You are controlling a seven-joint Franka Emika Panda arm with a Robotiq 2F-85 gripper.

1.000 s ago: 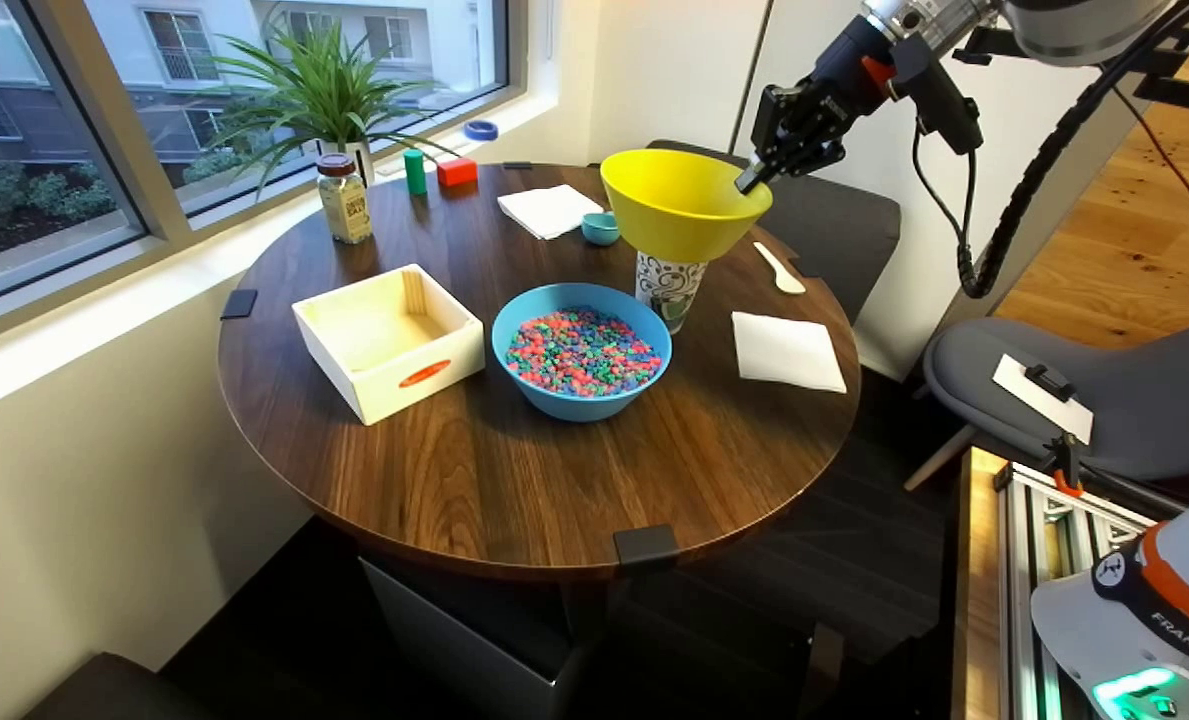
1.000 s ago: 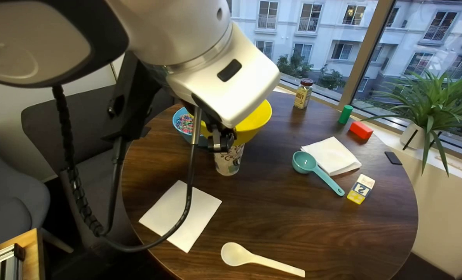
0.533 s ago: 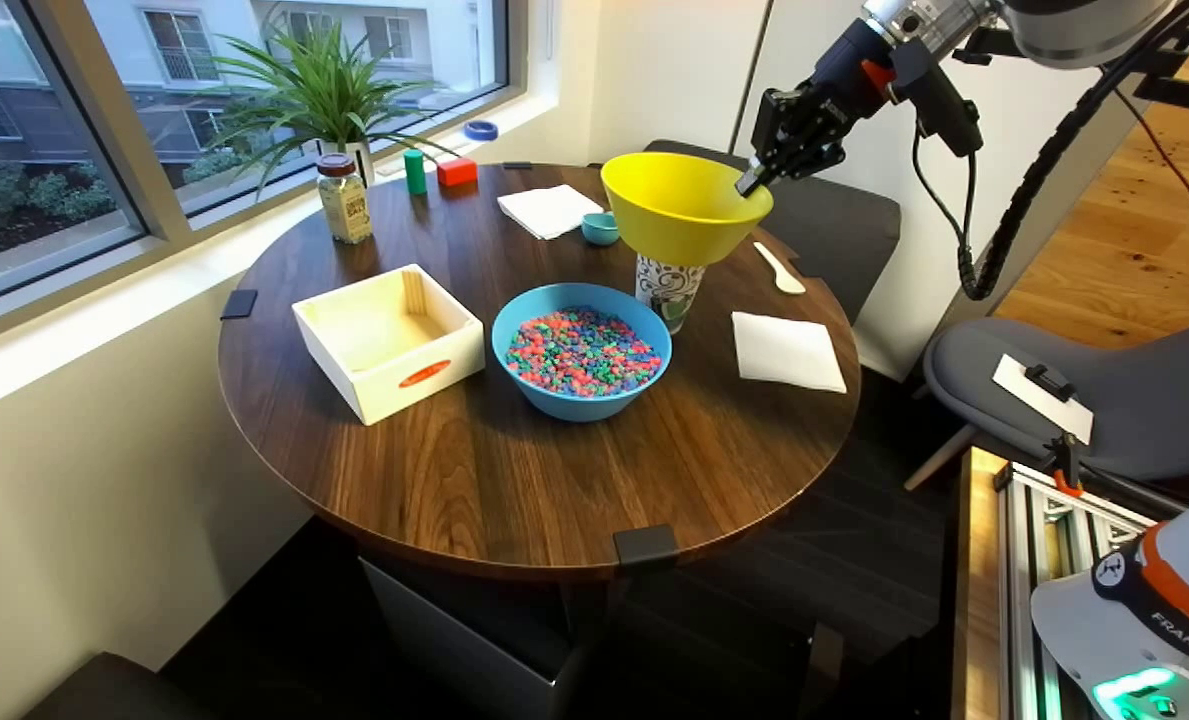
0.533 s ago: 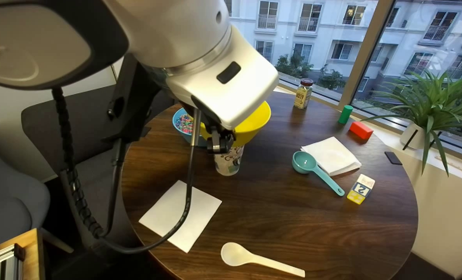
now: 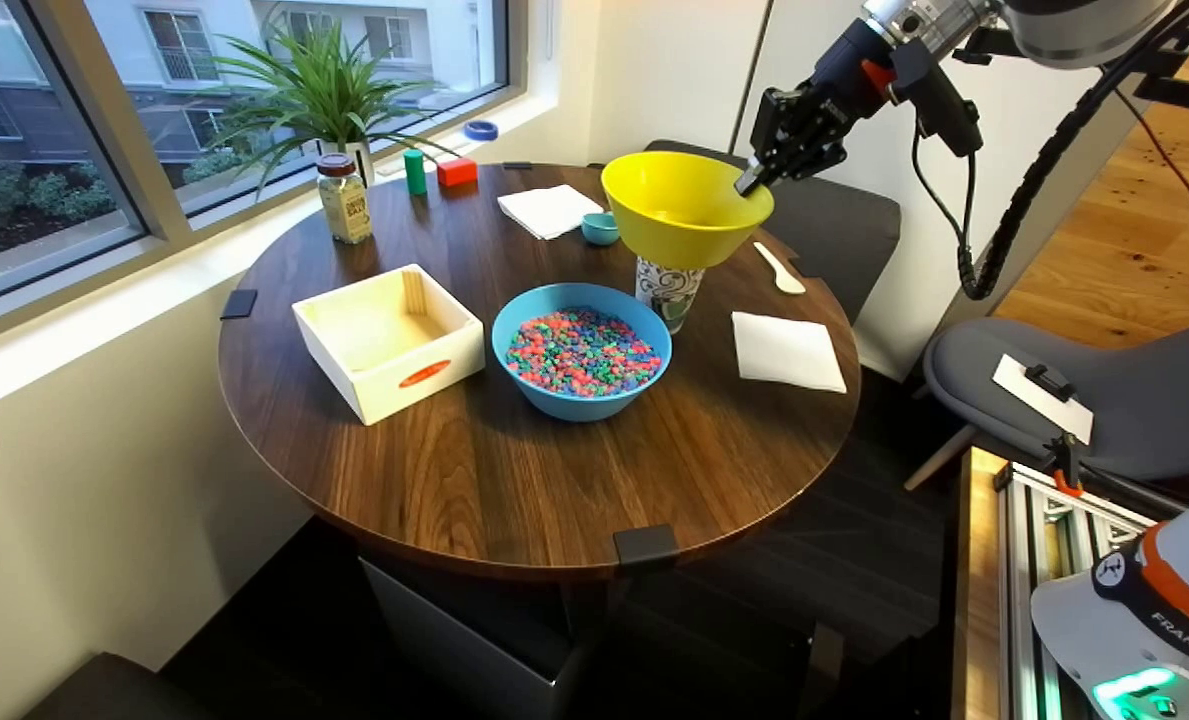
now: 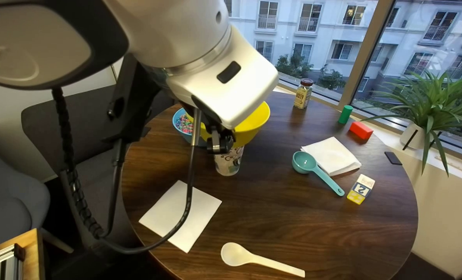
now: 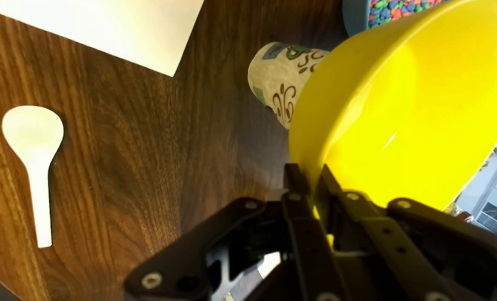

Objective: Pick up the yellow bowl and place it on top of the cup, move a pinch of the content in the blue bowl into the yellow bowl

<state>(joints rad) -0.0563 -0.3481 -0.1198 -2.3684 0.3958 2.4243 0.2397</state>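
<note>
The yellow bowl (image 5: 689,225) is over the cup (image 5: 666,295) in both exterior views and seems slightly tilted. My gripper (image 5: 751,183) is shut on the bowl's rim. In the wrist view the gripper (image 7: 309,173) has one finger outside and one inside the bowl wall (image 7: 419,125). The cup (image 7: 279,77) shows partly below the bowl; its top is hidden, so I cannot tell whether they touch. The blue bowl (image 5: 579,408) with the multicoloured content (image 5: 582,352) stands beside the cup. The arm hides part of both bowls in an exterior view (image 6: 252,126).
A wooden box (image 5: 419,370) stands beside the blue bowl. A white spoon (image 6: 236,254), a napkin (image 6: 180,217), a teal scoop (image 6: 305,162), folded napkins (image 6: 332,155) and a letter block (image 6: 361,189) lie on the table. A jar (image 5: 346,205), green cylinder (image 5: 415,172) and red block (image 5: 457,172) are near the window.
The yellow bowl has come down very slightly over the cup, with my gripper still on its rim. Nothing else has visibly moved.
</note>
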